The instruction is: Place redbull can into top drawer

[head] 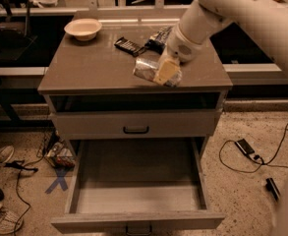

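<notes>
The redbull can (147,69) is a shiny silver can lying sideways in my gripper (164,73), held just above the front right part of the cabinet top (94,68). The gripper's yellowish fingers (166,71) are shut on the can's right end. My white arm comes down from the upper right. The drawer (137,195) is a wide grey box with a pale floor, pulled fully out at the bottom of the cabinet, below and in front of the can. It holds nothing.
A white bowl (83,28) stands at the back left of the top. A black-wrapped snack bar and a patterned snack bag (158,37) lie at the back middle. A shut drawer front with a black loop handle (135,130) sits above the open drawer. Cables and shoes lie on the floor.
</notes>
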You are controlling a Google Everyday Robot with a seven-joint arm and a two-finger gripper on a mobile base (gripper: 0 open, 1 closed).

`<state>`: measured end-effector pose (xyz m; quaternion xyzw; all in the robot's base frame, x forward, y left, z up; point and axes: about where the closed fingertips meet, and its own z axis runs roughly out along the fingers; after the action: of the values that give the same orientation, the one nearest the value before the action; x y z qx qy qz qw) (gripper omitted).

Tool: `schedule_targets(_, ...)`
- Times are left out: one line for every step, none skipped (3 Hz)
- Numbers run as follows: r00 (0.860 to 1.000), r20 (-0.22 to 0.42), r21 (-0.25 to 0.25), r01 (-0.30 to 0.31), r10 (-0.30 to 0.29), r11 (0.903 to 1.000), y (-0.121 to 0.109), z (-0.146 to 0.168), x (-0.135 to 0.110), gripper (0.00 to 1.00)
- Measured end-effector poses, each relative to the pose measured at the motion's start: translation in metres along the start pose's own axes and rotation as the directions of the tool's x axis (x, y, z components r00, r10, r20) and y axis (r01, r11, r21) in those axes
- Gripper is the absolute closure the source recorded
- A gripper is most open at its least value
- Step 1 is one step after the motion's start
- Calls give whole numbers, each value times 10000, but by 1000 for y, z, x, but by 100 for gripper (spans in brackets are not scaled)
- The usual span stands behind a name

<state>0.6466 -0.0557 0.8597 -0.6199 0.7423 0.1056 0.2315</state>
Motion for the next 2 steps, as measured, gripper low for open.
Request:
schedule_targets(9905,467,8,-1297,1295,9916,44,-6,45,100)
schedule_targets(9905,469,8,-1293,1291,9916,44,-6,45,100)
